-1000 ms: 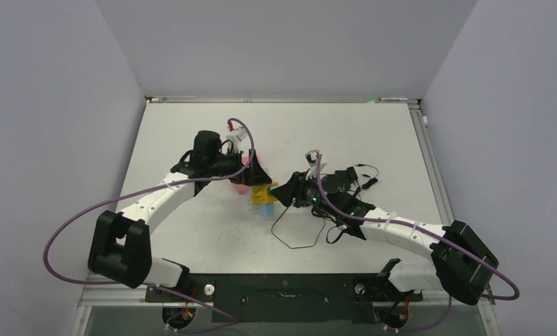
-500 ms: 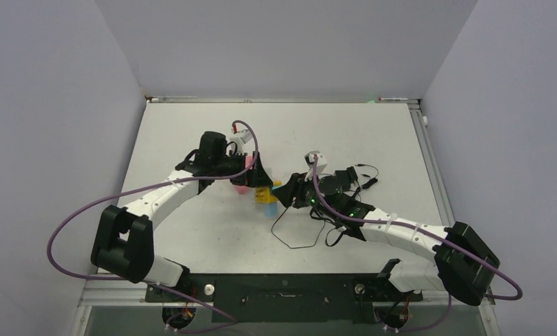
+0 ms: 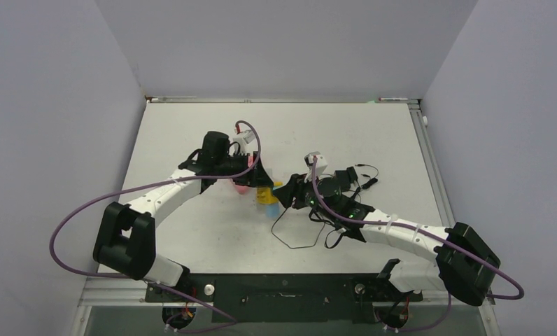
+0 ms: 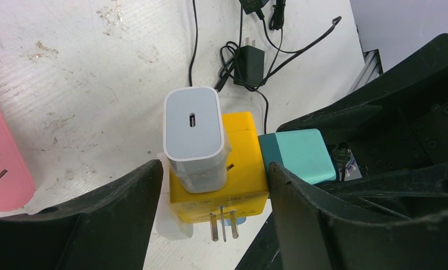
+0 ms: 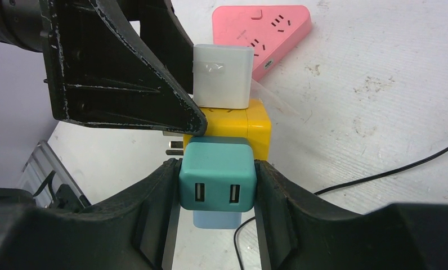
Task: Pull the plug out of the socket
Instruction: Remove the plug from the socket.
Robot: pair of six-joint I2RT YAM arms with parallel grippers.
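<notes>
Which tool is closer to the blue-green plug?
Right. The right tool squeezes the blue-green plug from both sides. The left tool straddles the yellow cube beside the plug, with one finger close to it.

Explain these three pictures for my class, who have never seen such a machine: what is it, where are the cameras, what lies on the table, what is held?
These are two robot arms, the left arm and the right arm, bolted at the near edge of a table. One picture looks down from above; the other two come from a camera on each wrist, showing its black fingers. The right gripper is clamped on a teal plug joined to a yellow socket cube. The left gripper has its fingers either side of that cube; whether it grips yet is unclear. A white charger sits on the cube. A pink power strip and a black adapter lie nearby.
</notes>
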